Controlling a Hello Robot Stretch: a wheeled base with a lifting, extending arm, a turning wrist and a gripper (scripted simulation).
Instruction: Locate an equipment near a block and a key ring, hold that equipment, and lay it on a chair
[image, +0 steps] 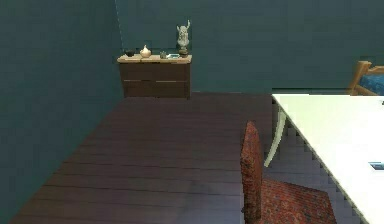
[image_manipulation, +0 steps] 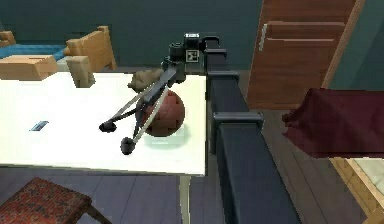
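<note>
**Item:** dark red ball (image_manipulation: 172, 116), taken to be the equipment sought.

**Location:** middle of the arm side view, resting on the white table (image_manipulation: 70, 145), close to the table's right end.

**Hazards:**
- It is round and smooth-looking, so it is likely to roll. An off-centre touch from the fingers could send it toward the table's right end or lower edge and onto the floor.
- A grip on a curved surface may slip during the lift.
- Once laid on a chair seat it may roll off unless set down gently, well in from the edge.

**Appearance:** reddish-brown, dull, spherical. Its surface may carry faint darker lines, though the view is too coarse to be sure.

**Adjacent:**
- The gripper (image_manipulation: 116, 138) lies across the ball's left side, with thin fingers running toward the lower left. Since the ball sits on the table behind it, the gripper has hold of nothing.
- A brown lump (image_manipulation: 140, 77) lies just above.
- A pale block (image_manipulation: 78, 70) stands further up and left.
- A small dark flat thing (image_manipulation: 40, 125) lies at far left.

**Surroundings:** a red-seated chair (image_manipulation: 50, 200) is at lower left, and a wooden door (image_manipulation: 300, 50) at upper right.
</note>
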